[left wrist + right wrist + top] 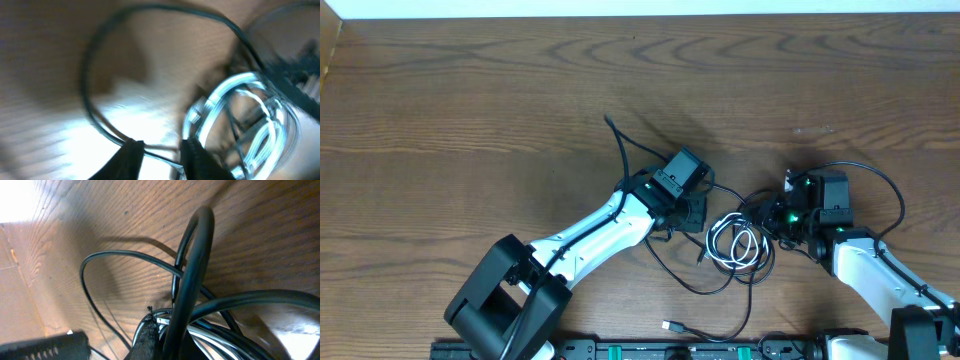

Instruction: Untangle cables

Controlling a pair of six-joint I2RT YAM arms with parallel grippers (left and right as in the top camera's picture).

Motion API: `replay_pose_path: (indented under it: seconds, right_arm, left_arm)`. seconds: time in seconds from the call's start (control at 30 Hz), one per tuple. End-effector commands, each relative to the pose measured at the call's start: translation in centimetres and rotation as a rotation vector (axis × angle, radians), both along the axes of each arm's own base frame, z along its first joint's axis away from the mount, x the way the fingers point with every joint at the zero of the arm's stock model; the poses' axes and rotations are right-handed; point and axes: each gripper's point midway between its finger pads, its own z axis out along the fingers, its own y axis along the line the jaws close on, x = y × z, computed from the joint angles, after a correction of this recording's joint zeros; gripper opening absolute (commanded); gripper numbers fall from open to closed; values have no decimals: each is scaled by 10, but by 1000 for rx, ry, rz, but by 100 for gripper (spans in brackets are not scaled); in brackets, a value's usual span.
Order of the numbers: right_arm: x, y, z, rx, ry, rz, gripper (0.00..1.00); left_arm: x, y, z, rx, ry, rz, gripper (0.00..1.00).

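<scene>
cables (738,243) on table (470,100), between left hand (693,213) and right hand (770,222)

Likely robotics lab: two robot arms (610,225) at wood-grain table (470,100), black base rail (650,350).

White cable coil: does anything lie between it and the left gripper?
Only a thin black cable, passing between the open fingers of the left gripper. The white cable coil lies just right of them; nothing else visible intervenes.

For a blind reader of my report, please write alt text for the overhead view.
A tangle of white and black cables lies on a brown wooden table. The robot's left pincer and right pincer flank it, one on each side.
</scene>
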Motion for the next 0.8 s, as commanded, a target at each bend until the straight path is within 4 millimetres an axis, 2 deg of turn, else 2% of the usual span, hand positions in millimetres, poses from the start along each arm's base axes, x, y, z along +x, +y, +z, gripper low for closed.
replay_pose_path:
  seconds: [0.0, 0.07, 0.23, 0.4, 0.5, 0.6, 0.77]
  right_arm:
    - [5, -11, -3, -72, -29, -13, 1]
    - [5, -11, -3, -71, -28, -12, 1]
    - [5, -11, -3, -71, -28, -12, 1]
    - [4, -11, -3, -71, -28, -12, 1]
    - [4, -11, -3, -71, -27, -12, 1]
    - [4, -11, -3, -71, -27, -12, 1]
    - [5, -11, -3, -73, -27, -13, 1]
  left_arm:
    - [-30, -20, 5, -130, 96, -182, 42]
    - [-34, -23, 7, -147, 109, -205, 48]
    - [-34, -21, -1, -130, 136, -176, 48]
    - [-32, -15, -33, -60, 233, -18, 47]
    - [-33, -14, -49, -38, 293, 59, 42]
    - [-34, -16, -55, -35, 302, 69, 42]
    - [-41, -28, -52, -65, 301, 32, 41]
